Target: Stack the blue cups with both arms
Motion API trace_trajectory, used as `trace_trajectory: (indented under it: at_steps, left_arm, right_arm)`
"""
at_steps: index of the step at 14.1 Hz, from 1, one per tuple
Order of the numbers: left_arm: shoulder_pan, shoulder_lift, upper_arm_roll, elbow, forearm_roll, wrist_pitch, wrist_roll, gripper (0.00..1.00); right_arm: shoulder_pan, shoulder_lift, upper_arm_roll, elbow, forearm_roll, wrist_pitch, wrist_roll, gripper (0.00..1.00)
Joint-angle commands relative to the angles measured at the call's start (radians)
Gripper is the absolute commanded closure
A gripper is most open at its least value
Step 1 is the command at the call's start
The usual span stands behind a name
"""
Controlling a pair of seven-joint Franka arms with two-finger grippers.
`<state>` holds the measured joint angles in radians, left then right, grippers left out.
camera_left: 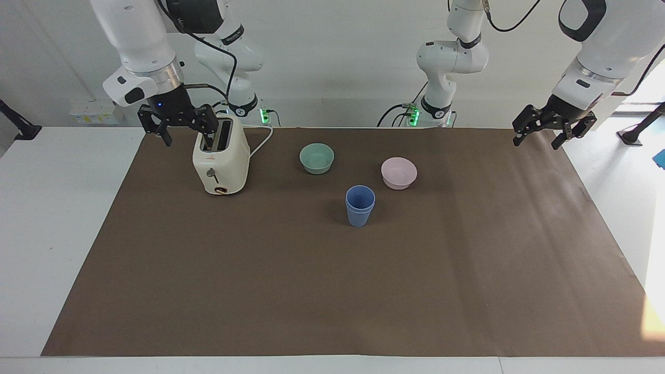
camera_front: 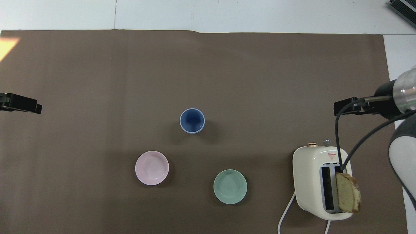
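The two blue cups (camera_left: 360, 205) stand nested one in the other, upright on the brown mat at mid-table; from overhead they show as one blue rim (camera_front: 192, 121). No gripper touches them. My right gripper (camera_left: 182, 127) is open and empty, raised beside the top of the toaster at the right arm's end; its tip shows in the overhead view (camera_front: 349, 107). My left gripper (camera_left: 552, 130) is open and empty, raised over the mat's edge at the left arm's end, where the arm waits; it also shows in the overhead view (camera_front: 21, 105).
A cream toaster (camera_left: 221, 161) with a bread slice (camera_front: 347, 195) in one slot stands at the right arm's end. A mint-green bowl (camera_left: 317, 157) and a pink bowl (camera_left: 399, 172) sit nearer to the robots than the cups. The brown mat (camera_left: 332, 291) covers the table.
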<state>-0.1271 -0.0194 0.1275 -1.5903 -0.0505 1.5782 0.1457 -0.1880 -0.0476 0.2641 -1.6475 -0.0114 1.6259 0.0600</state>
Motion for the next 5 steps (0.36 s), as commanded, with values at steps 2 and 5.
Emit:
trace_trajectory:
  at_steps: [2, 5]
  left_arm:
    - [-0.009, -0.005, 0.001, 0.003, 0.021, -0.012, -0.005, 0.0]
    - [-0.009, -0.007, 0.001, 0.003, 0.021, -0.012, 0.0, 0.0]
  right_arm:
    - [-0.013, -0.029, 0.0, -0.037, 0.017, 0.026, -0.019, 0.0]
    - [-0.013, -0.028, 0.0, -0.037, 0.017, 0.038, -0.017, 0.0]
